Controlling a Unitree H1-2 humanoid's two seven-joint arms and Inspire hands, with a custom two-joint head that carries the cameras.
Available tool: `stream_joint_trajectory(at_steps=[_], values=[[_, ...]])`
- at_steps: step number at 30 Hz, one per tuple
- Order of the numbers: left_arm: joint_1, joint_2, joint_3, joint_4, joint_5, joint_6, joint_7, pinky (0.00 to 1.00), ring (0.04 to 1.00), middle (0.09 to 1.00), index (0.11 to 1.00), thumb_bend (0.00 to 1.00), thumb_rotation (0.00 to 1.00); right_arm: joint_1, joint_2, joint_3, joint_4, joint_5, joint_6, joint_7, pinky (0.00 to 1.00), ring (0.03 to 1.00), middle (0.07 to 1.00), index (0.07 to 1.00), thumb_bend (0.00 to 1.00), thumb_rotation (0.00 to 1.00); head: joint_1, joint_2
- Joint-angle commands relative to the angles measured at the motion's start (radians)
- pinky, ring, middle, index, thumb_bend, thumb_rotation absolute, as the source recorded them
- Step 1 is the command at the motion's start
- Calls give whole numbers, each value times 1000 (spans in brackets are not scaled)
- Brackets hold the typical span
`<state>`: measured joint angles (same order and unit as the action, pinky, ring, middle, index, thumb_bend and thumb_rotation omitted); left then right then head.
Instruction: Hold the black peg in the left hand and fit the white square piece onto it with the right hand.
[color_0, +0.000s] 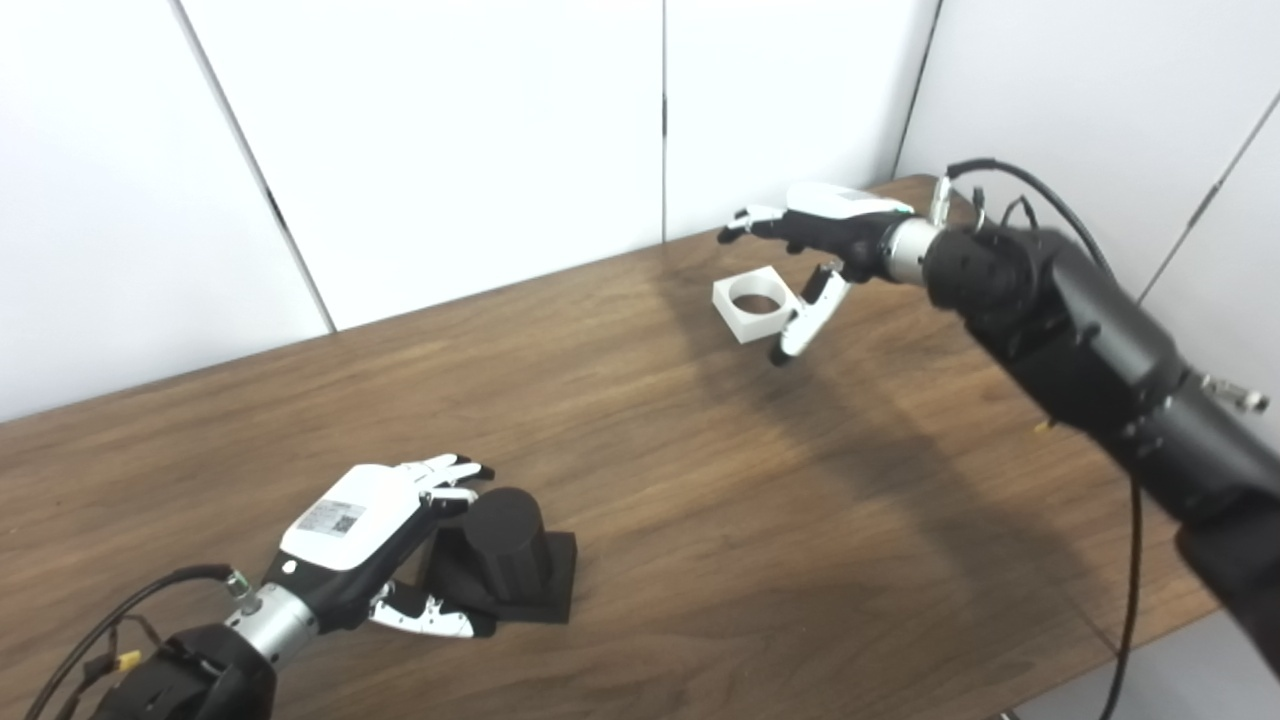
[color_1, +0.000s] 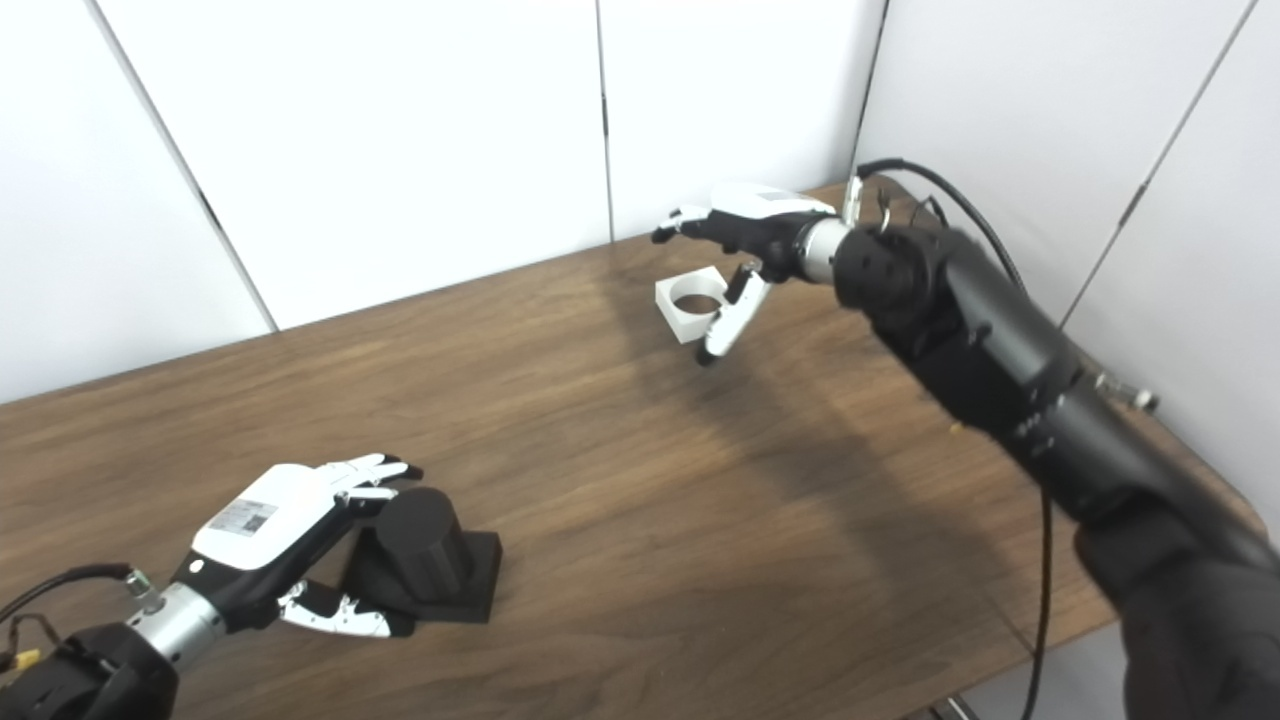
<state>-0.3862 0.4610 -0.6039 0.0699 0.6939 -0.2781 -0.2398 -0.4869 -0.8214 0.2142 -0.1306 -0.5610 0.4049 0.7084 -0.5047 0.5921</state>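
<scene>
Wooden desk (color_0: 700, 480) is backed by white panels: near its front left the black peg (color_0: 497, 540) is flanked by the left hand (color_0: 365, 545), fingers part shut; far back, the white square piece (color_0: 757, 303) is bracketed by the right hand (color_0: 815, 255), fingers apart, nothing held.

On the table (color_0: 700, 520), the peg (color_0: 505, 560) stands near-left beside the left hand (color_0: 365, 540); the square piece (color_0: 755, 303) lies far-right, well apart, under the right hand (color_0: 820, 245)

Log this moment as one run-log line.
left robot hand: part shut beside black peg | right robot hand: open over white square piece | both parts on table
</scene>
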Motion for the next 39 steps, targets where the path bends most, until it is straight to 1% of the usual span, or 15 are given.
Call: stream_joint_trajectory(at_steps=[1,3,7,9,10,13,15,18,25,29,36,39], values=[[66,54,-40,56,49,-28,-73,859,913,882,492,523,62,-62,-28,10,12,-36,-16,-5,996,1000,1000,947,963,200,0,1],[67,52,-37,62,46,-36,-69,855,911,880,491,524,62,-70,-28,19,45,-59,-41,-32,1000,1000,1000,954,952,200,0,2],[65,57,-38,59,41,-44,-73,856,913,879,492,524,62,-78,-18,10,114,-64,-111,-101,1000,1000,997,964,934,217,-3,1],[65,60,-36,57,36,-46,-73,851,910,877,491,524,61,-87,-14,12,139,-73,-127,-117,1000,1000,998,973,922,215,-2,0],[65,61,-35,57,35,-47,-74,850,910,877,491,524,61,-94,-12,16,147,-83,-126,-121,1000,1000,999,975,911,203,-2,0],[67,61,-34,62,33,-49,-74,848,911,878,492,523,61,-123,-6,36,176,-125,-106,-119,1000,1000,1000,981,852,116,-1,0],[69,59,-31,66,31,-54,-69,848,911,876,491,523,61,-142,-2,43,203,-142,-104,-121,999,1000,1000,986,839,98,0,1],[72,57,-28,65,31,-54,-71,855,913,877,491,524,61,-163,6,49,235,-166,-100,-124,989,1000,1000,991,848,123,1,1],[79,55,-25,53,45,-43,-76,855,912,879,491,524,62,-173,23,39,267,-189,-88,-146,971,1000,1000,989,837,123,8,4],[80,54,-23,54,47,-48,-71,846,909,877,491,524,62,-174,33,42,284,-191,-92,-160,957,1000,997,981,834,125,10,5],[85,55,-17,34,37,-29,-90,853,915,877,491,524,61,-196,62,68,340,-204,-90,-156,955,985,989,971,823,129,25,8],[88,59,-17,15,40,-22,-97,852,916,879,491,524,61,-213,75,82,365,-196,-92,-139,958,984,990,969,830,125,31,16]])
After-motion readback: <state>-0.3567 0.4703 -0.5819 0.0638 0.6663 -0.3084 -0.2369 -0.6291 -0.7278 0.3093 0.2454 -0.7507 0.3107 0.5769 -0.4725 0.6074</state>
